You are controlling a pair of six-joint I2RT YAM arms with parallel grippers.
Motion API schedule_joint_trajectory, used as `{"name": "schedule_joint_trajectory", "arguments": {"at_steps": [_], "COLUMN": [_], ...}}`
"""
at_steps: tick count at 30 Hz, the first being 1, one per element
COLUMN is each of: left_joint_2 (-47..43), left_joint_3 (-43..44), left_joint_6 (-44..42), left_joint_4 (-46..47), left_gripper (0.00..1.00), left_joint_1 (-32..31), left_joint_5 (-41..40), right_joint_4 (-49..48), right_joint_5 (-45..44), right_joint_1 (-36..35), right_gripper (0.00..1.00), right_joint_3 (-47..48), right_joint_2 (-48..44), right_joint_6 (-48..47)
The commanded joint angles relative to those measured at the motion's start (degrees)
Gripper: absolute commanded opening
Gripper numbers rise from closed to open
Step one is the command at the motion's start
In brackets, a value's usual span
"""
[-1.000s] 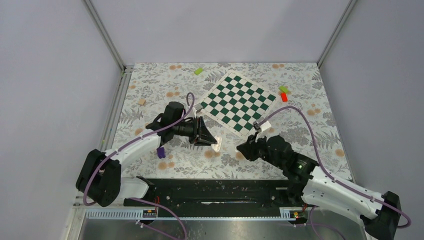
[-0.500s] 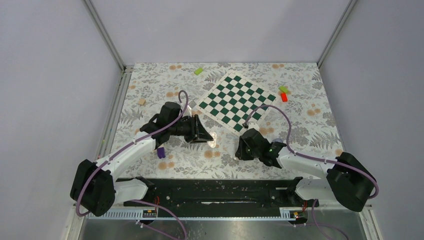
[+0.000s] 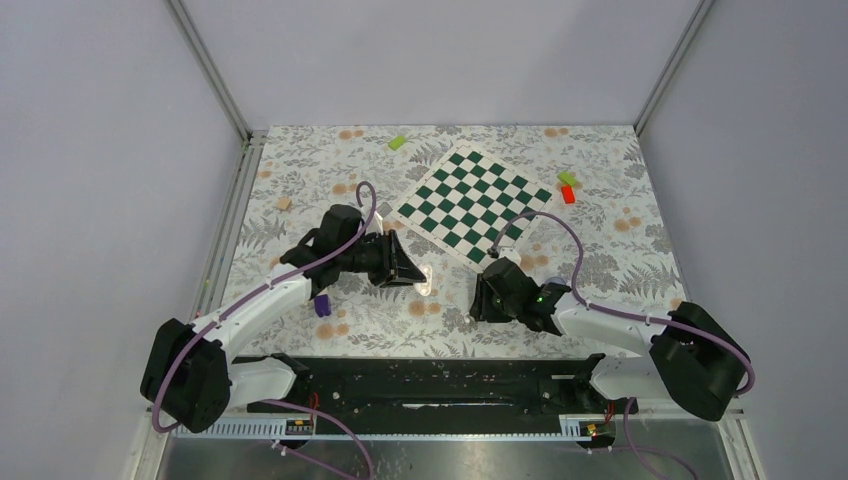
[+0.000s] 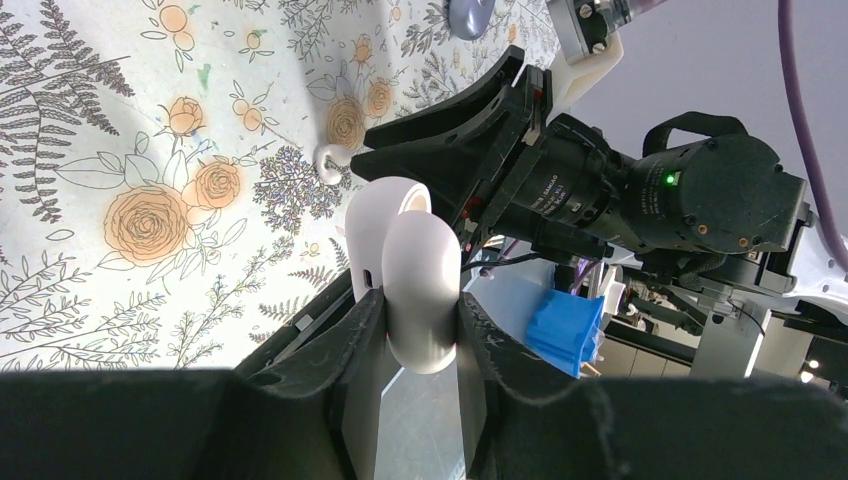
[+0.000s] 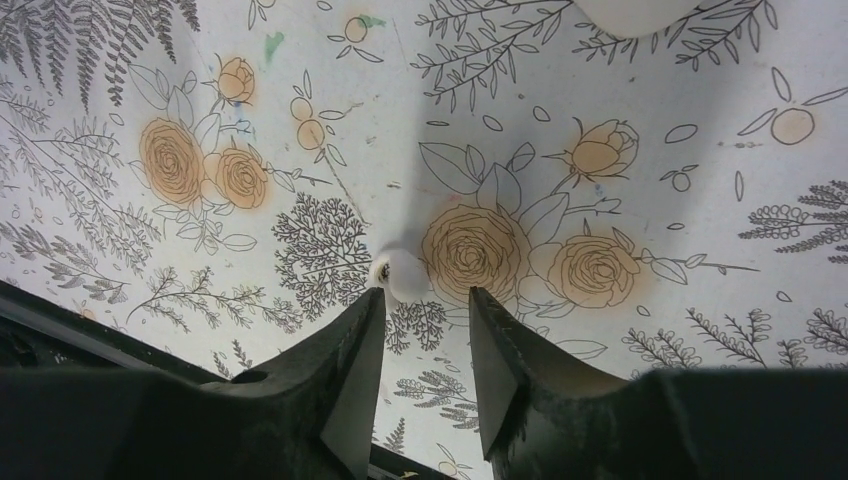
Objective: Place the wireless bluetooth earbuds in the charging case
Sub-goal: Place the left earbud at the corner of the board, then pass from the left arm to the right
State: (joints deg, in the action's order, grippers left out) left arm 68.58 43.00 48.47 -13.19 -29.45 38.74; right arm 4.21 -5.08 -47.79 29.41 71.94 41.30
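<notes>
Left gripper (image 4: 418,300) is clamped on the small smooth white oval plastic charging case (image 4: 420,285), which stands upright between the two black fingers at lower centre of the left wrist view. We see two rounded white shells there, one behind the other. We can't tell what is inside. One tiny glossy white plastic earbud (image 5: 401,272) lies on the floral-print table cloth (image 5: 150,80), centre of the right wrist view, just beyond the fingertips and closer to the left-hand one. Right gripper (image 5: 425,298) is low over the cloth with its jaws a modest gap apart and nothing between them; we can't tell whether a tip touches the earbud. We only spot this one earbud. In the top view both grippers sit mid-frame, tips facing each other, near but apart, just below the green-and-white chessboard sheet (image 3: 470,205). A small purple block (image 3: 322,305) lies beside the left arm, lower left of the cloth.
</notes>
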Motion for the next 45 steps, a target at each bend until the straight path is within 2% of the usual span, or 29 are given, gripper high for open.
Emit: {"name": "schedule_joint_trajectory", "arguments": {"at_steps": [1, 6, 12, 15, 18, 20, 27, 40, 45], "left_joint_2": [-0.84, -0.47, -0.33, -0.37, -0.87, -1.16, -1.27, -2.13, -3.03], "left_joint_3": [0.32, 0.50, 0.77, 0.69, 0.64, 0.50, 0.32, -0.07, -0.39], "left_joint_6": [0.13, -0.27, -1.91, -2.32, -2.00, -1.55, 0.76, 2.18, 3.16], "left_joint_4": [2.70, 2.74, 2.90, 3.79, 4.91, 5.61, 8.80, 10.70, 11.15], "left_gripper": [0.10, 0.10, 0.10, 0.10, 0.10, 0.10, 0.09, 0.09, 0.10], "left_joint_1": [0.10, 0.10, 0.10, 0.02, 0.01, 0.01, 0.06, 0.01, 0.01], "left_joint_5": [-0.30, -0.19, 1.63, 3.87, 5.14, 5.62, 7.65, 9.81, 9.62], "right_joint_4": [2.01, 4.97, 7.06, 1.38, -11.46, -15.26, -23.00, -27.38, -34.95], "right_joint_5": [-2.49, -4.16, -4.83, -0.89, 7.16, 9.96, 15.10, 17.68, 19.52], "right_joint_1": [0.42, 0.57, 0.81, 1.05, 1.82, 2.43, 3.41, 5.89, 6.48], "right_gripper": [0.44, 0.45, 0.50, 0.59, 0.71, 0.75, 0.75, 0.74, 0.74], "right_joint_3": [2.91, 4.44, 5.34, 3.25, -1.58, -3.03, -4.16, -8.12, -10.99], "right_joint_2": [-1.59, -5.01, -13.61, -20.05, -25.23, -26.18, -22.22, -23.92, -22.50], "right_joint_6": [0.39, -0.08, 0.24, 0.35, 2.06, 4.23, 10.36, 15.61, 18.60]}}
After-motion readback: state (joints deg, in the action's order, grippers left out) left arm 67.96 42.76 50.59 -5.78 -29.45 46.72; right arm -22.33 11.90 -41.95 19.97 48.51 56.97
